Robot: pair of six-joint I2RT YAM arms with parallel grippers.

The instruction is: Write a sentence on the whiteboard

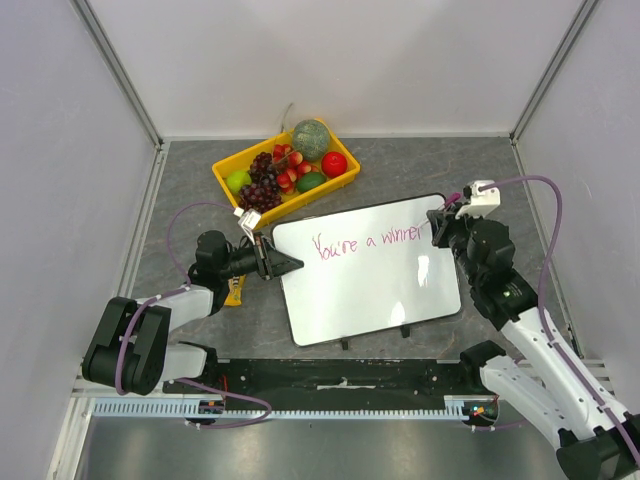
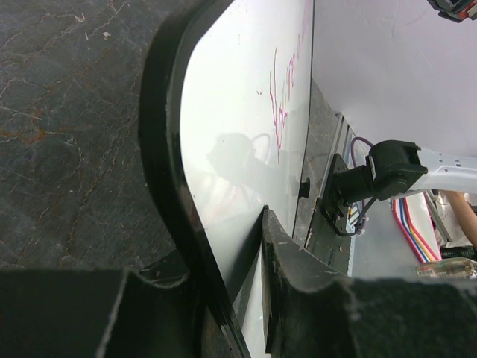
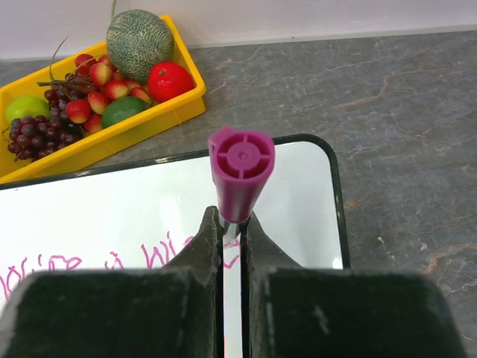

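Black-rimmed whiteboard (image 1: 370, 290) pinched at its edge by left gripper (image 1: 293, 265)

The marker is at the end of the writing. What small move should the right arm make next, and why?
Probably raise the marker straight up from the whiteboard: the writing reads "You're a winner" and looks complete, with the right tool at its last letter.

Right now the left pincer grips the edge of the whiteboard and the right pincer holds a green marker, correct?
Not quite. The marker in the right pincer is magenta, not green; the right wrist view shows it. The left pincer does grip the edge of the whiteboard.
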